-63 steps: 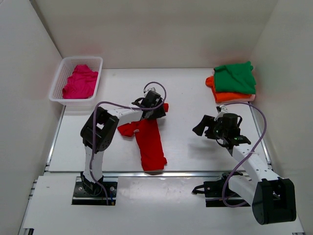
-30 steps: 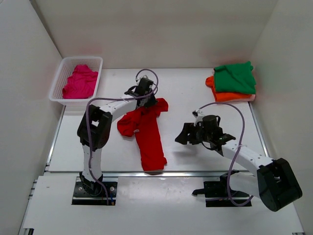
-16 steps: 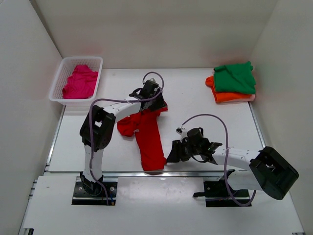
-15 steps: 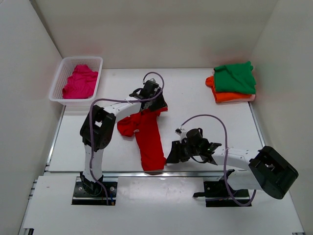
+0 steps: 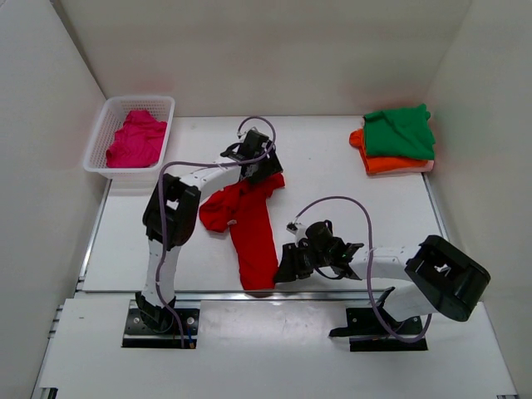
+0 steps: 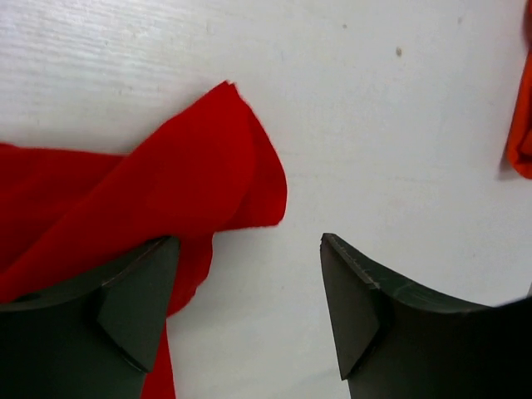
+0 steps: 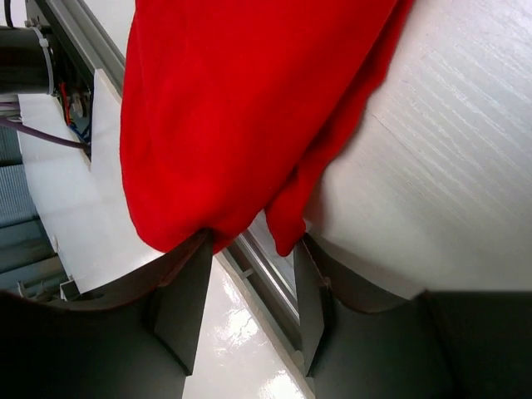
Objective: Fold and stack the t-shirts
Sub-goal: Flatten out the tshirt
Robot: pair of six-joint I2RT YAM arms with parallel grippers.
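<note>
A bright red t-shirt point(image 5: 251, 229) lies folded long and narrow across the middle of the table. My left gripper point(image 5: 260, 169) hovers at its far end, open; one finger point(image 6: 125, 307) rests over the red cloth point(image 6: 141, 199) and bare table shows between the jaws point(image 6: 247, 241). My right gripper point(image 5: 282, 267) sits at the shirt's near right corner. Its jaws point(image 7: 249, 249) stand apart, with the red hem point(image 7: 249, 108) hanging just into the gap, not pinched. A magenta t-shirt point(image 5: 135, 140) lies in the basket. A folded green t-shirt point(image 5: 401, 130) tops an orange one point(image 5: 391, 164).
The white lattice basket point(image 5: 111, 105) stands at the far left corner. The green and orange stack sits at the far right, near the wall. The table's front rail point(image 7: 266, 278) runs just under the right gripper. White walls close in three sides.
My left gripper opened and let go of the red shirt's far edge. The right arm swung left and down to the shirt's near corner, its jaws narrowing.
</note>
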